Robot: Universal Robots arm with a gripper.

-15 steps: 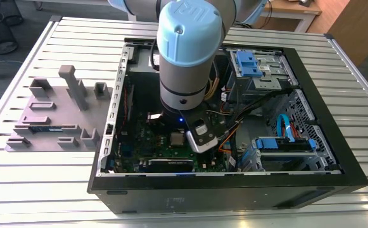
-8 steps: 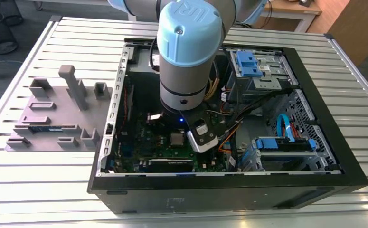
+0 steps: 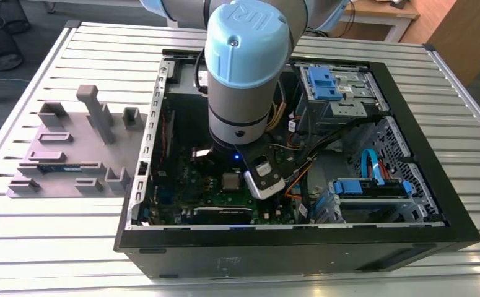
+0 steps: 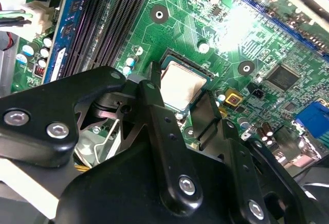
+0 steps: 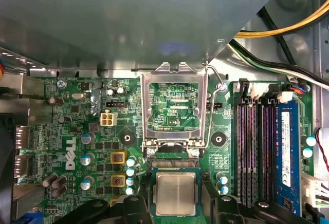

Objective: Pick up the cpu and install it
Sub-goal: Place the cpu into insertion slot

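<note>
Cpu (image 5: 176,193) is over the socket on the green board (image 5: 77,131), which carries white lettering. Gripper (image 4: 181,89) sits directly over it; grip state cannot be told. Metal retaining frame (image 5: 146,106) lies open just beside, and memory slots (image 5: 252,152) crowd one edge.

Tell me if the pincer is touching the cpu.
Cannot tell. In the first wrist view the pincer flanks the cpu on two sides, but the darkness at its edges hides any contact or gap.
</note>
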